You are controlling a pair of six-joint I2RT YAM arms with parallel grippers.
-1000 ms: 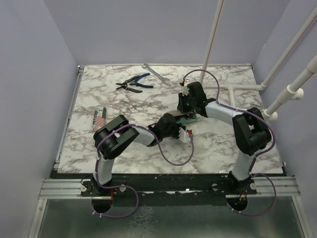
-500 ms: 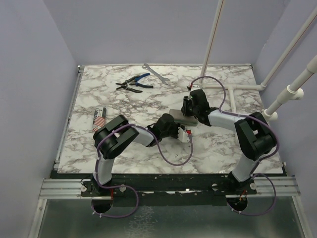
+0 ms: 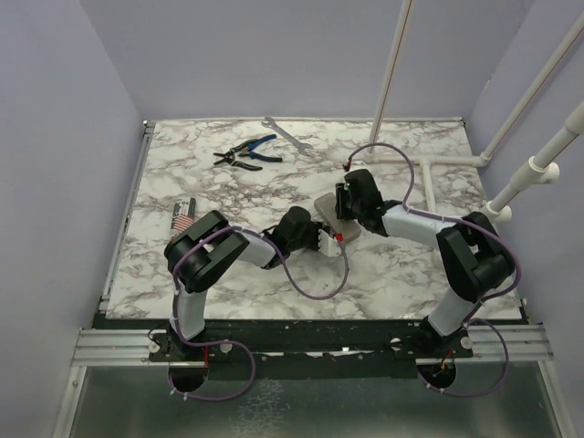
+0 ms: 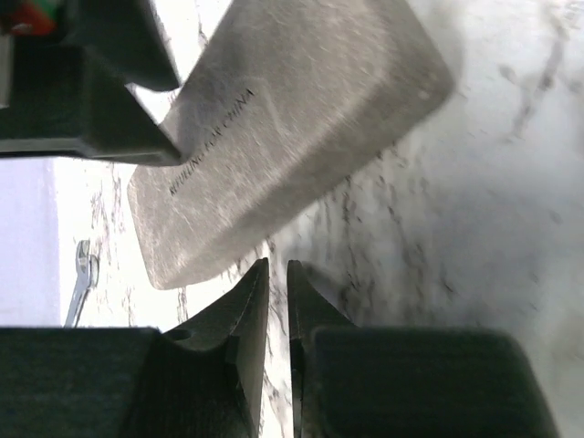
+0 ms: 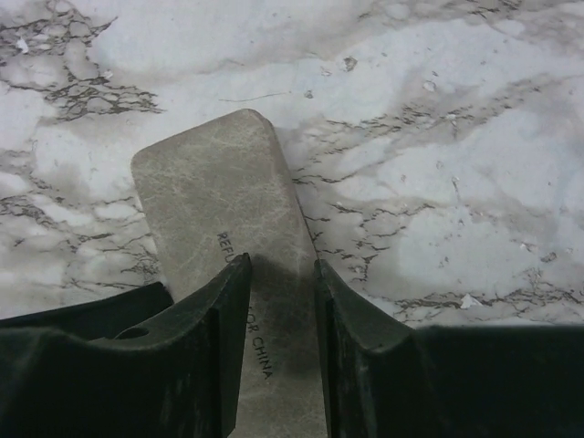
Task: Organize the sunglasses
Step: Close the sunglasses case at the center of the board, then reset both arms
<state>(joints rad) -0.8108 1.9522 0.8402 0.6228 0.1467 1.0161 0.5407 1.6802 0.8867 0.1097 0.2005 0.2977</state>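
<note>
From above, the marble-patterned worktop carries a grey case near its middle, and my two arms meet at it. My left fingers sit just beside its near end and my right fingers are over its right side. Blue-handled pliers and a bare metal wrench lie close together at the far edge, and a small flag-printed packet lies to the left. I see the sunglasses nowhere on the worktop. I judge they are already inside the closed case, though nothing here proves it. If so, the main work is done and what is left is to let go and back away.

In the left wrist view, my left fingers are all but together, with only a thin slit between the dark, wedge-shaped tips and nothing in it. The case fills the view beyond them. It is a flat oblong with rounded corners, in scuffed, matte, leather-like grey with small stamped lettering. It casts a shadow on the glossy veined stone and looks slightly tilted.

In the right wrist view, my right fingers stand parted above the case's broad face, which runs on under the left tip, with the right tip at its right edge. They are open and not clamped across it. The sunglasses are hidden here too.
</note>
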